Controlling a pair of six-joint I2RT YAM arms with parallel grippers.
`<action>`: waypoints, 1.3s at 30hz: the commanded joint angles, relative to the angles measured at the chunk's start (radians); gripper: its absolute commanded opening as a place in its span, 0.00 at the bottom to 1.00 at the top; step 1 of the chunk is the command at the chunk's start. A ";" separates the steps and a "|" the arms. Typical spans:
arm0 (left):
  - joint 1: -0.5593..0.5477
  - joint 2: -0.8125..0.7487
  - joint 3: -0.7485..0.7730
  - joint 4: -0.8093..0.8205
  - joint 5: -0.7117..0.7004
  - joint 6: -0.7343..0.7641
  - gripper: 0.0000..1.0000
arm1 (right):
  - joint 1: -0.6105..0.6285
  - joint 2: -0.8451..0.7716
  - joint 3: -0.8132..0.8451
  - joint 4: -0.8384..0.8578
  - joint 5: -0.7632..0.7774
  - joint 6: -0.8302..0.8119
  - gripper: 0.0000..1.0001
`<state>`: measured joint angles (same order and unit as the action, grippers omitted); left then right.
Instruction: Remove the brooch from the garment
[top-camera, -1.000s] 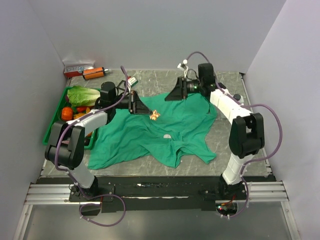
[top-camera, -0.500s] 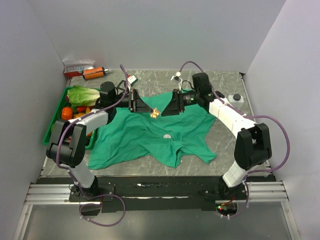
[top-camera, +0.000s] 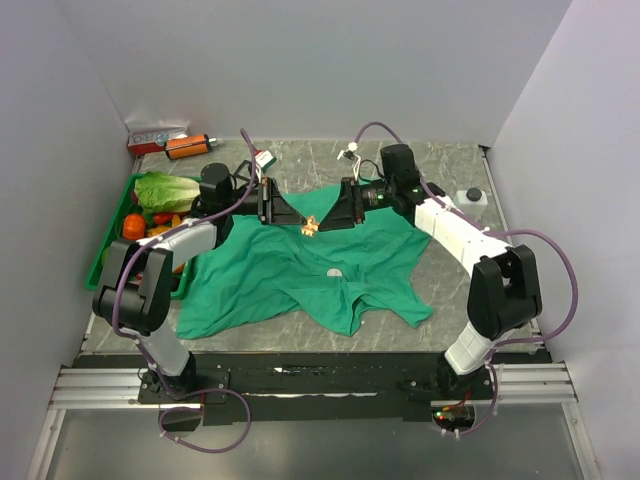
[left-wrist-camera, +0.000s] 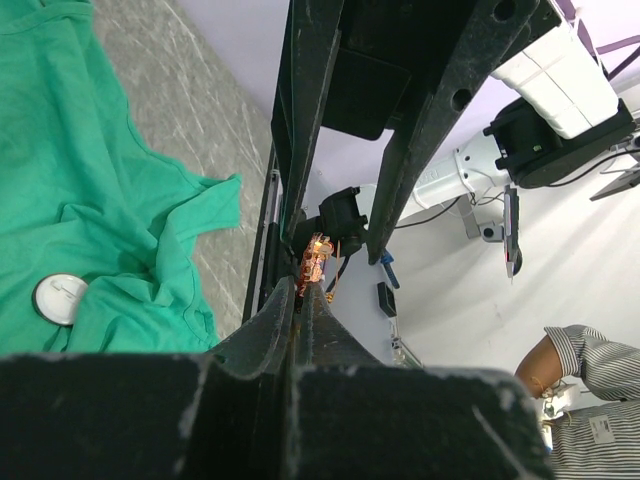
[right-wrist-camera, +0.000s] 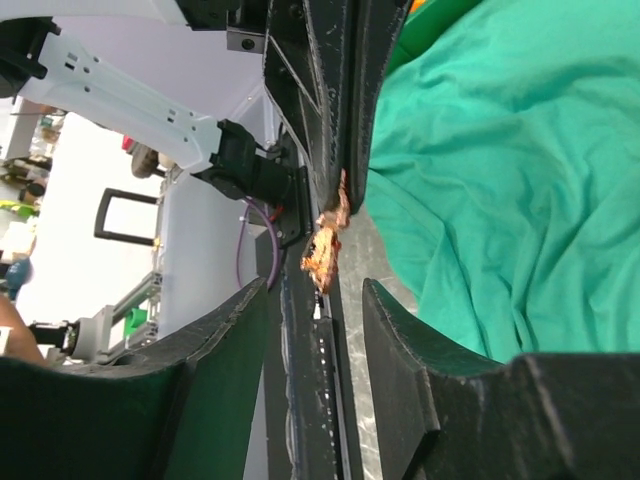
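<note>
Right pincer (top-camera: 325, 222) (spread) has neared brooch (top-camera: 311, 226) pinched by left pincer (top-camera: 298, 224).

you've got the left gripper (left-wrist-camera: 303, 285) pinched tight on the brooch (left-wrist-camera: 316, 258) at its tips. the garment (left-wrist-camera: 90, 200) lies across the middle of the grey table (left-wrist-camera: 190, 90). right gripper's fingers (left-wrist-camera: 425, 120) stand apart just beyond the brooch.

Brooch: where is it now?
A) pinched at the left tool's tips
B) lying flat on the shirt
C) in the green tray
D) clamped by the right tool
A: the right wrist view shows the brooch at the tips of the shut left tool, with the right tool open around it.
</note>
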<state>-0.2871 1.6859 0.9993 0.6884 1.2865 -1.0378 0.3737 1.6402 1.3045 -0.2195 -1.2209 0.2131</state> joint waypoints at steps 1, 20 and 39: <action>-0.006 0.001 0.050 0.030 0.019 0.002 0.01 | 0.028 0.024 0.048 0.062 -0.029 0.031 0.49; -0.006 0.037 0.078 0.030 0.027 -0.001 0.01 | 0.030 0.040 0.062 0.059 -0.037 0.035 0.38; -0.007 0.052 0.098 0.026 0.036 -0.002 0.01 | -0.009 0.050 0.048 0.140 -0.063 0.131 0.36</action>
<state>-0.2905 1.7325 1.0542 0.6903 1.2984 -1.0416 0.3580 1.6875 1.3167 -0.0967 -1.2694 0.3550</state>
